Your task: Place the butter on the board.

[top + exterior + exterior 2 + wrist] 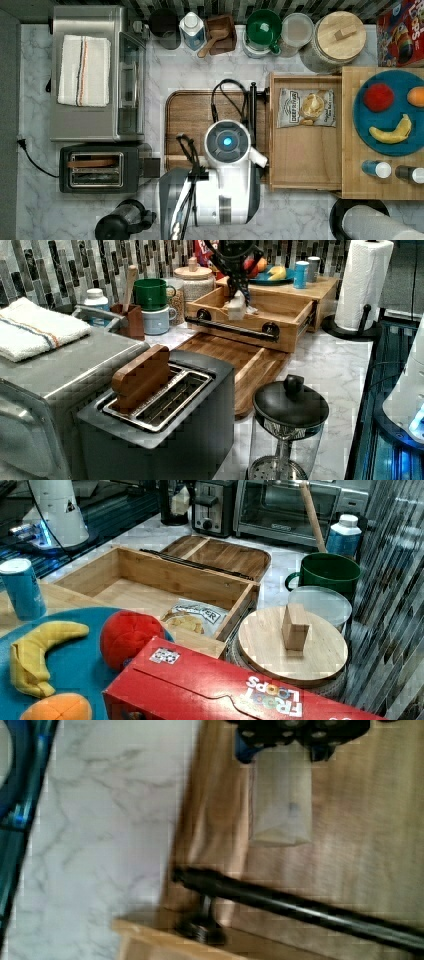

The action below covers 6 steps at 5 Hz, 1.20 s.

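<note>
The butter [280,802] is a pale wrapped block, and my gripper [280,752] is shut on it, one finger on each side. The dark brown board [360,835] lies beneath it. In the left view the gripper [236,294] holds the butter [236,307] up in the air beside the drawer's black handle [232,327], over the far end of the board [225,352]. In the top view the arm's wrist [227,142] covers the butter and the lower right part of the board [190,115].
An open light-wood drawer [305,150] with a chip bag [306,107] adjoins the board on the top view's right. A toaster [100,169], a toaster oven [95,75] and a French press [122,220] stand on the top view's left. Cups and jars line the back wall.
</note>
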### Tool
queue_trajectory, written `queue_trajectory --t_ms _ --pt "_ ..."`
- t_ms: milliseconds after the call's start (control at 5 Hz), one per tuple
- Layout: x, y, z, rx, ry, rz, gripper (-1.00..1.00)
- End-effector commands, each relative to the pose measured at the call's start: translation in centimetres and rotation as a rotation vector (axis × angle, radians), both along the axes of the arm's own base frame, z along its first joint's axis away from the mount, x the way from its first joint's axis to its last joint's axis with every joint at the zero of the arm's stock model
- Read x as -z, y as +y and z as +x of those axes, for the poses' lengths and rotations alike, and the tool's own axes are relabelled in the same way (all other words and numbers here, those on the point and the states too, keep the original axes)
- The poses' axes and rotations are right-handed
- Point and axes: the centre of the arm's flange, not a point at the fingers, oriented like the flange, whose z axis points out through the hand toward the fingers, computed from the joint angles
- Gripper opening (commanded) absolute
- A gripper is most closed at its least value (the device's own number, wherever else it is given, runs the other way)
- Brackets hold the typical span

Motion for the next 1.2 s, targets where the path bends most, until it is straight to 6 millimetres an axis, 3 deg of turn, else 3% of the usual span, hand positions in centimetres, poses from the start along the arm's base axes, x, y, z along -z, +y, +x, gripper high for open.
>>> queue_trajectory --t_ms 200,600,1000,1200 --pt "1.4 5.5 -1.8 0.052 -0.079 0.076 -1.0" --pt "5.8 7.4 -3.4 0.075 -0.109 0.044 -1.0" --pt "8.2 10.4 -2.6 0.091 -0.152 0.012 -1.0" --pt "9.5 10.1 -2.0 0.1 -0.164 0.025 -1.0"
